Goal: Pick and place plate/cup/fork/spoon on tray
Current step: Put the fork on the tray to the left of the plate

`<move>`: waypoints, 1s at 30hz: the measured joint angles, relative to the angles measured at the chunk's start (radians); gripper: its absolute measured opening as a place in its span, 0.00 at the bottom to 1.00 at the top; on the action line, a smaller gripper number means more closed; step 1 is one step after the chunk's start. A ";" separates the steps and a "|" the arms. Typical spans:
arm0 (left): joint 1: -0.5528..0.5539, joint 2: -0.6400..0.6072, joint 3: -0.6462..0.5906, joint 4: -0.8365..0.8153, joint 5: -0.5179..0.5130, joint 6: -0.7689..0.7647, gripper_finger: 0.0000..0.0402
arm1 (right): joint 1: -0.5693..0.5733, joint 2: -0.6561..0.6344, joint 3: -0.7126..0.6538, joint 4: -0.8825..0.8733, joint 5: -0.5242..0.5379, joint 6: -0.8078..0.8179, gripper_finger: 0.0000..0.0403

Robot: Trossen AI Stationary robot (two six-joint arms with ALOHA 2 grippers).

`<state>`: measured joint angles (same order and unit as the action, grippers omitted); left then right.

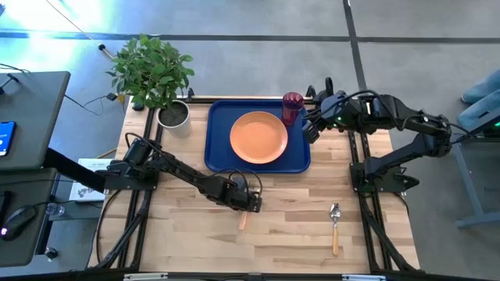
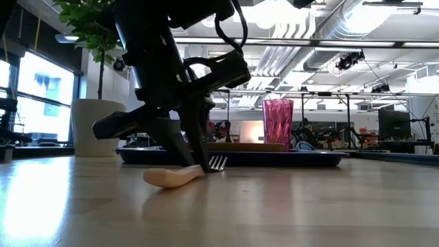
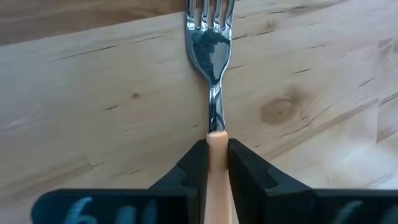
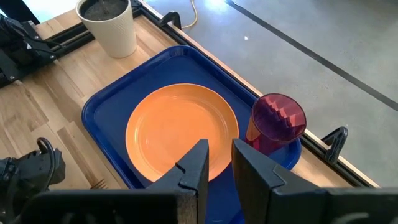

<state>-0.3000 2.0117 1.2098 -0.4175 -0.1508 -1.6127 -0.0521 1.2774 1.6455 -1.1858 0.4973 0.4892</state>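
Gripping the fork (image 3: 211,56) by its light wooden handle, the left claw (image 3: 215,163) is down at the wooden surface (image 1: 297,234) just in front of the tray (image 1: 217,148), its two dark fingers (image 3: 196,168) pressed against either side of the handle right behind the metal neck. From the wrist view the tines point away from the claw and lie flat on the wood; the low view shows the handle end resting on the surface too (no gap under it that can be made out). Beyond the fork, the dark-blue tray carries the orange plate (image 1: 258,137) in its middle and the dark-red cup (image 1: 292,108) standing upright at its far right corner, just beside the plate. The right claw (image 4: 216,163) hangs above the tray's right edge near the cup, its fingers a narrow gap apart and gripping nothing. The spoon (image 1: 335,226) lies on the bare wood well to the right of the fork, bowl toward the tray, apart from both arms. A potted plant (image 1: 156,78) stands at the tray's far left corner.
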 joint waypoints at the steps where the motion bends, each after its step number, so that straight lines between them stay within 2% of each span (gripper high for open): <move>1: 0.000 0.000 -0.001 0.002 0.001 0.001 0.10 | 0.000 0.000 0.000 0.000 0.000 0.000 0.15; 15: 0.000 -0.048 -0.010 0.033 0.013 0.027 0.09 | 0.000 0.000 0.000 0.000 0.001 -0.019 0.15; 30: -0.001 -0.065 -0.006 0.076 0.071 0.031 0.09 | 0.000 0.000 0.000 -0.001 0.001 -0.018 0.15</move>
<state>-0.3008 1.9470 1.2037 -0.3419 -0.0795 -1.5817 -0.0521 1.2774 1.6455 -1.1866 0.4980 0.4708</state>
